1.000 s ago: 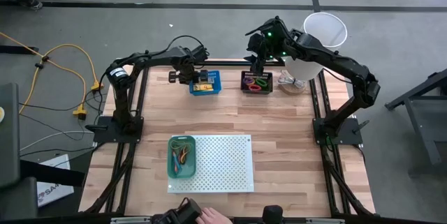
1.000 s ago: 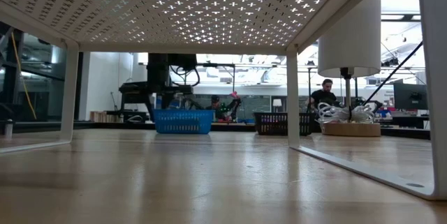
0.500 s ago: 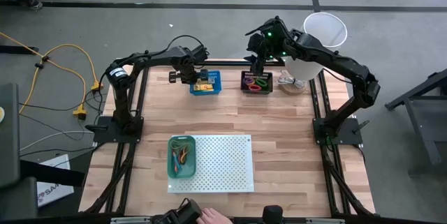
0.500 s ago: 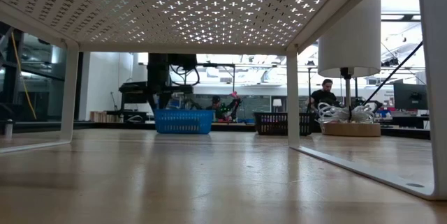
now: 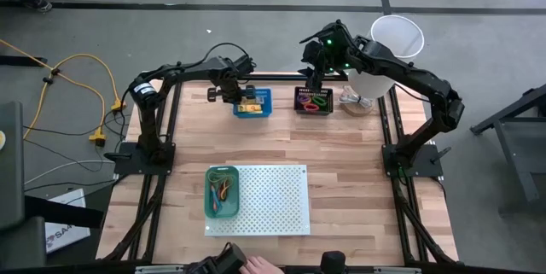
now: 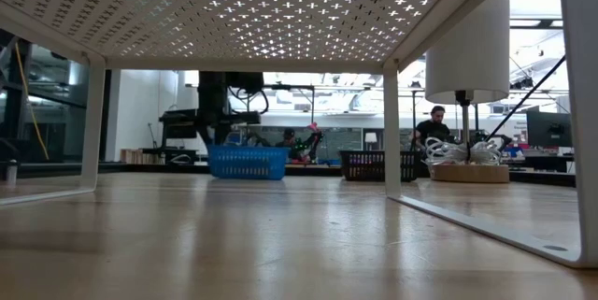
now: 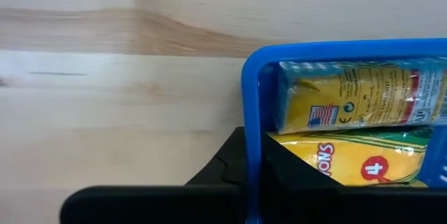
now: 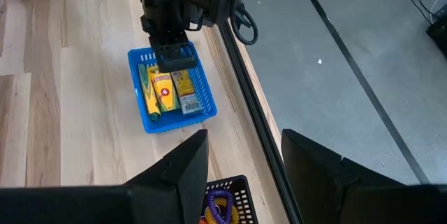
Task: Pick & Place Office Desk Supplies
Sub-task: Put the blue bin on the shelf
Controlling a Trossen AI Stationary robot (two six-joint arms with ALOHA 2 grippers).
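A blue slotted bin (image 5: 256, 105) stands near the table's far edge, with yellow-orange crayon packets (image 7: 349, 105) lying inside. My left gripper (image 5: 241, 95) points down at the bin's left side and is shut on its wall. To the right stands a black bin (image 5: 314, 102) holding bright plastic loops (image 8: 220, 202). My right gripper (image 8: 244, 165) hangs open above the black bin, with nothing between its fingers. My left gripper pinches the blue bin's left wall (image 7: 251, 123), close to its far corner, with one finger (image 7: 223, 165) outside and the other finger (image 7: 290, 172) inside beside the packets. The fingers come from above, pointing down. The bin's bottom (image 6: 249, 175) rests on the table.
A white perforated board (image 5: 269, 199) stands at the near middle, with a green bin (image 5: 222, 192) of rubber bands at its left end. A white lamp (image 5: 397, 35) and its round base (image 5: 358, 102) stand at the far right. Bare wood lies between the board and the bins.
The blue bin has shifted slightly toward the table's right under my left gripper. Both arms have kept their places.
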